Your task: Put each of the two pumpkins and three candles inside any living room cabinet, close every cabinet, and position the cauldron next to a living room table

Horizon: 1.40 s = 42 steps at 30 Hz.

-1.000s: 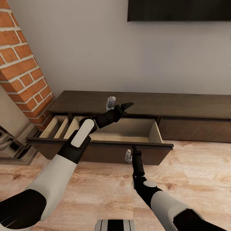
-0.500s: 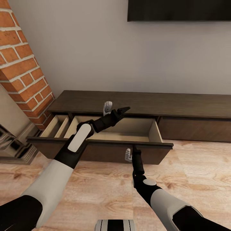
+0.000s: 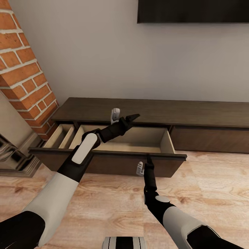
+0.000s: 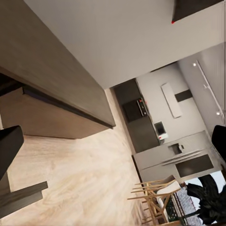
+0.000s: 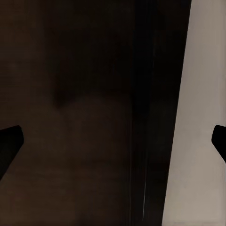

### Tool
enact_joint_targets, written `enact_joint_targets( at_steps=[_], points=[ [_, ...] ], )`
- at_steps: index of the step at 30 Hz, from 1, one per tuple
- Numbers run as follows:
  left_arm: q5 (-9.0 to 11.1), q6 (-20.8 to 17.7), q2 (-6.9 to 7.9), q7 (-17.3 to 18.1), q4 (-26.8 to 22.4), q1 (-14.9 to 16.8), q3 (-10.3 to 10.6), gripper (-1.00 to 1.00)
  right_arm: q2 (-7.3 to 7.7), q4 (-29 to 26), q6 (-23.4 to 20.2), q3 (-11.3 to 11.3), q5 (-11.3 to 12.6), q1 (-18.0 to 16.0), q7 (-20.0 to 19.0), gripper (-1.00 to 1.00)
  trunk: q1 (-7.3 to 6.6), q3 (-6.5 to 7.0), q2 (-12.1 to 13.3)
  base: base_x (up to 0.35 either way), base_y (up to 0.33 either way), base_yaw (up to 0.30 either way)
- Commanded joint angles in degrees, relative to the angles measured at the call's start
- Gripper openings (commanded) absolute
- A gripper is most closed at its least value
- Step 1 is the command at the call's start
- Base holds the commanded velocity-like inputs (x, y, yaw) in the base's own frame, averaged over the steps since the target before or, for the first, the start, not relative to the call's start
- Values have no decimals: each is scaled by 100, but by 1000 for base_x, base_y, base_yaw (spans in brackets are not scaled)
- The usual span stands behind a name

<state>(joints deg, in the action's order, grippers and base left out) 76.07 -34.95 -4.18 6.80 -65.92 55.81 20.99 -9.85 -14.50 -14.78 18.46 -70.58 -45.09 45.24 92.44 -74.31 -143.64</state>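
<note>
Red brick column [image 3: 20, 69], black wall screen [image 3: 193, 11], pale wood floor [image 3: 117, 204], distant wooden chairs [image 4: 153, 200].

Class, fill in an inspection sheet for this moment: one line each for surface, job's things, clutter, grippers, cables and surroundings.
Surface: pale wood-plank floor; flat top of the long, low dark brown cabinet.
Job's things: cabinet's wide drawer pulled open, pale beige inside, nothing seen in the part that shows; a narrower compartment beside it also open.
Clutter: nothing seen.
Grippers: left gripper open above the open drawer, holding nothing; right gripper open at the drawer's dark front edge.
Cables: nothing seen.
Surroundings: red brick column, grey wall, dark wall-mounted screen; kitchen units and wooden chairs in the left wrist view.
</note>
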Motion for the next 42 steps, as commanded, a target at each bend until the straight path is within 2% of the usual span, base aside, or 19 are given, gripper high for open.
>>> enact_joint_targets(
  at_steps=[1,3,7,18,28,29,31,32,33,35,39,42],
  points=[
    [115,3,3,3,-2,0,5,100,0,2,1,0,0,2,1,100,0,0,0,0,0,0],
    [225,13,9,4,-52,-4,8,100,1,6,1,0,0,6,7,100,0,0,0,0,0,0],
    [294,22,13,6,-287,-43,10,100,1,8,1,0,0,20,11,100,0,0,0,0,0,0],
    [303,32,5,6,-343,-53,17,100,18,16,17,0,8,31,-5,100,0,0,0,-221,0,0],
    [284,46,5,-2,-323,-63,35,100,41,10,48,-10,20,231,-79,100,0,0,0,-334,0,0],
    [281,47,5,-2,-306,-67,39,100,42,8,50,-16,78,234,-108,100,0,0,0,-333,0,0],
    [272,49,7,-7,-278,-86,46,100,47,3,66,-23,381,236,-146,100,0,0,0,-260,0,0],
    [264,44,15,-16,-269,-154,52,100,77,-20,118,-20,748,237,-166,100,0,0,0,-79,0,0],
    [262,43,38,-16,-267,-181,52,100,98,-25,170,-19,865,237,-172,100,0,0,0,-51,0,0],
    [278,48,177,-2,-273,-263,54,100,137,-27,333,-18,1030,237,-179,100,0,0,0,-23,0,0],
    [300,-31,243,-10,-277,-332,60,100,145,-3,399,-18,1085,237,-182,100,0,0,0,-3,0,0],
    [301,-102,251,-9,31,-437,57,100,130,-13,410,-18,1089,237,-178,100,-5,44,3,0,0,0]
  ],
)
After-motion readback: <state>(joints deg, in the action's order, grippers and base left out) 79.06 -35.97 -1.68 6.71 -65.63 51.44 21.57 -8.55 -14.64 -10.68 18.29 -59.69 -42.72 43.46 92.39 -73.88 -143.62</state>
